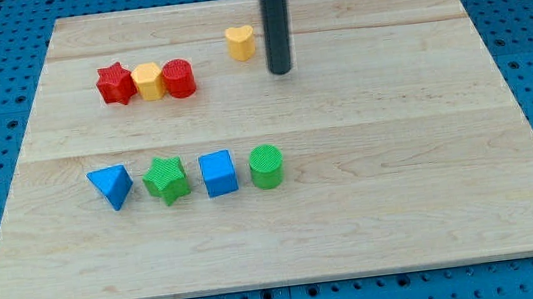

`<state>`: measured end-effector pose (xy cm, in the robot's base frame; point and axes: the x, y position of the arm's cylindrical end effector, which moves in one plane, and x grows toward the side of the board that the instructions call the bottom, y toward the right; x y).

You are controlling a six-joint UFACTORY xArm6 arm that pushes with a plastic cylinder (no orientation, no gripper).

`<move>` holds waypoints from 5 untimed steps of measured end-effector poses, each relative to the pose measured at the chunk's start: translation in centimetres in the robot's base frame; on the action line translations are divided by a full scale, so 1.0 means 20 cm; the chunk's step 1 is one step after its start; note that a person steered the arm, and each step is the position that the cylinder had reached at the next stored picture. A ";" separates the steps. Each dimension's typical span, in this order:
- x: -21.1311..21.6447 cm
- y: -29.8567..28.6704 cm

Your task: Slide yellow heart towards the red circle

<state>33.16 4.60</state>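
Observation:
The yellow heart point(240, 43) lies near the board's top, a little left of centre. The red circle point(179, 79) lies to its lower left, at the right end of a row of three touching blocks. My tip point(281, 70) stands just right of the yellow heart and slightly below it, apart from it by a small gap.
A red star point(115, 84) and a yellow hexagon point(148, 81) sit left of the red circle. Lower down stand a blue triangle point(111, 185), a green star point(166, 178), a blue cube point(218, 172) and a green circle point(266, 166). The wooden board point(398, 155) lies on a blue pegboard.

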 end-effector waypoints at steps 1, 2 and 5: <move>-0.27 0.08; -0.45 -0.06; -0.13 -0.31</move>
<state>30.52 -1.64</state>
